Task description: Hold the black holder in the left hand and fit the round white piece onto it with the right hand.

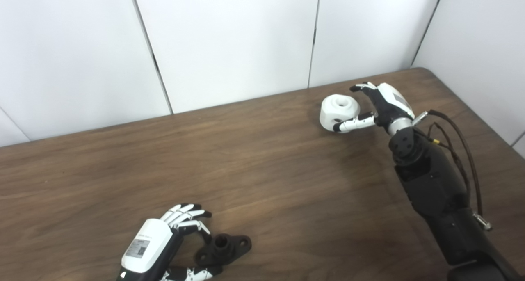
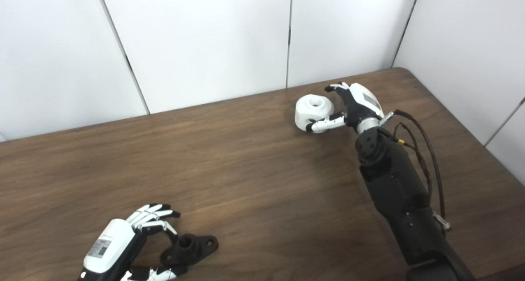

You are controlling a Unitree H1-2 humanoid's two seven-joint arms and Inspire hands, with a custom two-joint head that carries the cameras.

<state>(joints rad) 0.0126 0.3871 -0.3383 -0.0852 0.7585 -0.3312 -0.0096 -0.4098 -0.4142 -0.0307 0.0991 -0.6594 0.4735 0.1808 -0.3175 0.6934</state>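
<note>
You are at the start: your left hand [image 1: 164, 242] curls around the black holder [image 1: 223, 248] lying near the table's [image 1: 262, 178] front edge, your right hand [image 1: 379, 104] half-closes on the round white piece [image 1: 338, 110] far back, nothing lifted or fitted.

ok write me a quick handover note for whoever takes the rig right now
Left hand: fingers apart around the black holder at the near edge of the table; it looks still on the table, not lifted.
Right hand: at the far right, fingers curled around the round white piece, which seems to sit on the table; firm grip not certain.
Done: both hands are at their parts.
Left: grasp and lift both, bring them together, fit the white piece onto the holder.
</note>
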